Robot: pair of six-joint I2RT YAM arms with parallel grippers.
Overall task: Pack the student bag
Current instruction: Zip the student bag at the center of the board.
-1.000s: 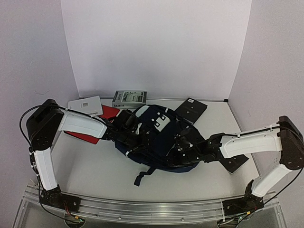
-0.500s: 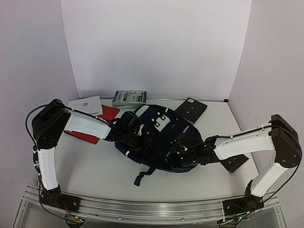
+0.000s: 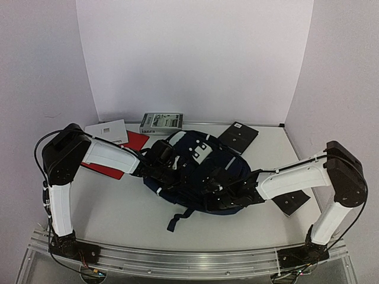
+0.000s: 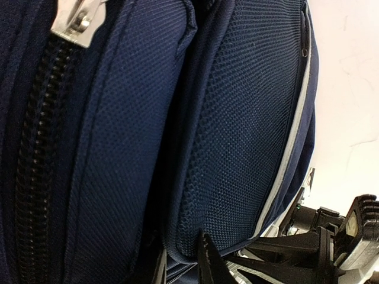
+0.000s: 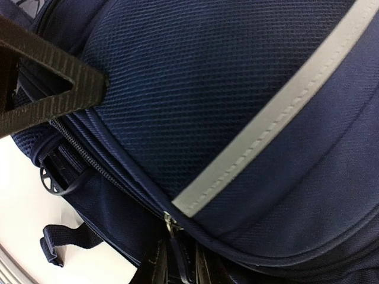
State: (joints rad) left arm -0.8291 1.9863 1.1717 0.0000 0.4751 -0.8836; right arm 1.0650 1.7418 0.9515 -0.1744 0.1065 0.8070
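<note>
Right pincer grasps the zipper pull of the student bag, left pincer clamps fabric between its tips; opening step, so next draw the zipper steadily.

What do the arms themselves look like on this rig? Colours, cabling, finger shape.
Both look alike. The left arm and right arm have white tubular links between chunky black joint housings. A thin black cable loops outside each arm. The fingers are black and ribbed, with a triangular cut-out. No markings are legible.
</note>
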